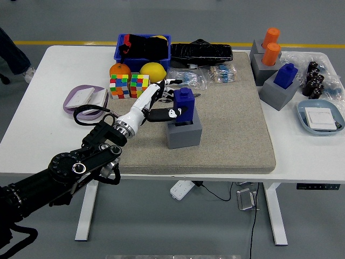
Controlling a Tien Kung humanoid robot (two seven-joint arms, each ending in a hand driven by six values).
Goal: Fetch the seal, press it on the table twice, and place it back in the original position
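Observation:
A blue seal [184, 106] is held by my left hand [164, 103], whose white fingers are closed around it. The seal is lifted partly out of its grey block holder [184, 133], which sits on the tan mat [226, 135]. My left arm comes in from the lower left. My right hand is out of view.
Two colourful cubes [129, 85], an orange and a lemon [152, 71] lie behind my hand. A blue bin [142, 46], a black tray, plastic bags, a purple dish [83, 99], grey holders with orange and blue seals [275, 67] and a blue dish [322, 116] ring the mat.

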